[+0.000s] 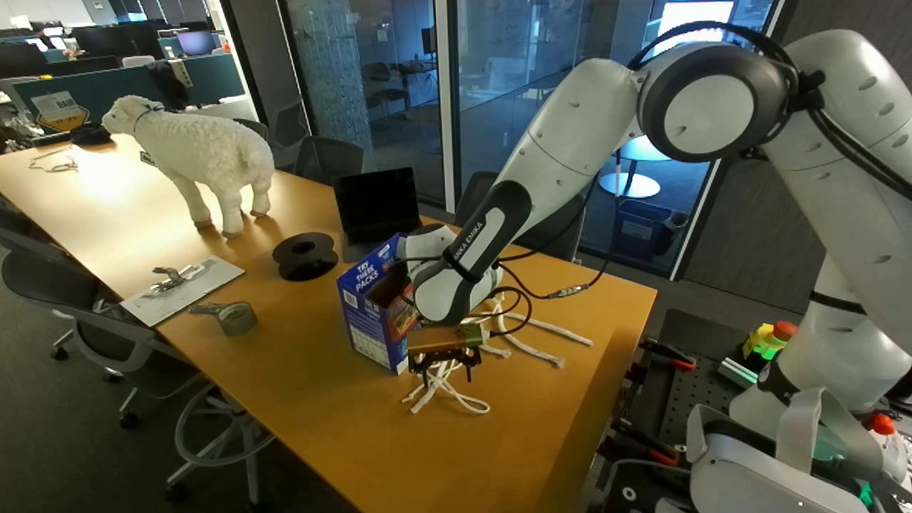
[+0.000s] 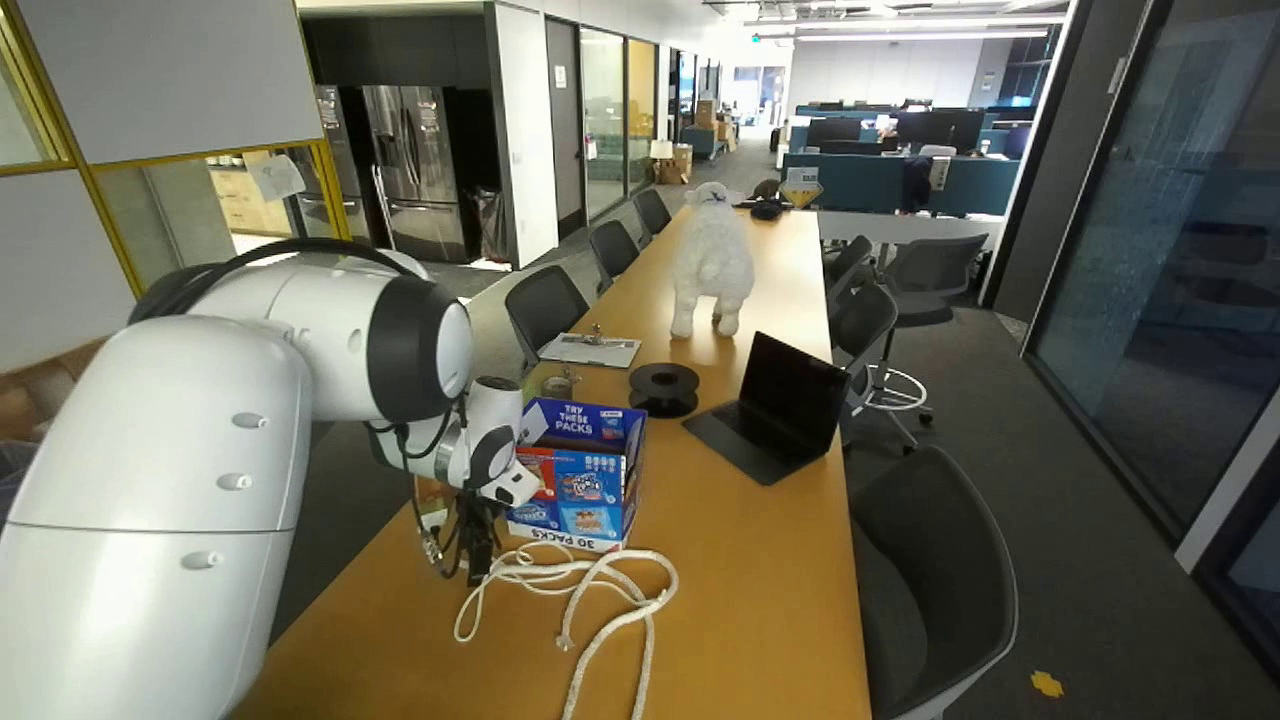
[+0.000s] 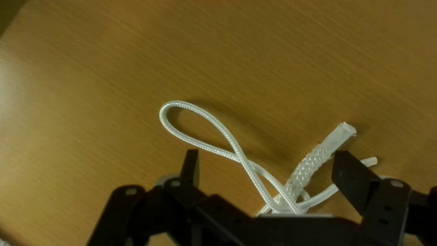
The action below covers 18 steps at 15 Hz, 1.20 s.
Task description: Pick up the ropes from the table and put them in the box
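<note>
White ropes lie on the tan wooden table, curving and looping beside the box. They also show in an exterior view. In the wrist view, a thin loop and a thick rope end lie between the fingers, and a thin end passes behind the right finger. My gripper is open, pointing down over the ropes, its fingers apart and not closed on anything. It also shows in both exterior views. The blue printed box stands upright beside the gripper, its top open.
A black laptop stands open behind the box. A black spool, a tape roll and a clipboard-like board lie further along the table. A white toy sheep stands beyond them.
</note>
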Each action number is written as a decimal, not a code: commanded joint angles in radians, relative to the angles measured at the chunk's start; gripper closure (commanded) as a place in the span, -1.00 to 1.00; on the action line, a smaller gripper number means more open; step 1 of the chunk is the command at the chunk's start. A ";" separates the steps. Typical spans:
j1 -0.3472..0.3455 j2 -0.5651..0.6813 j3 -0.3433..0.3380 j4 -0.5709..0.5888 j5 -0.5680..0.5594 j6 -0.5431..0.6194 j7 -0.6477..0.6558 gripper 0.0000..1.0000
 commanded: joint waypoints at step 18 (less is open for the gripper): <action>0.035 0.174 -0.090 0.150 -0.025 0.065 -0.016 -1.00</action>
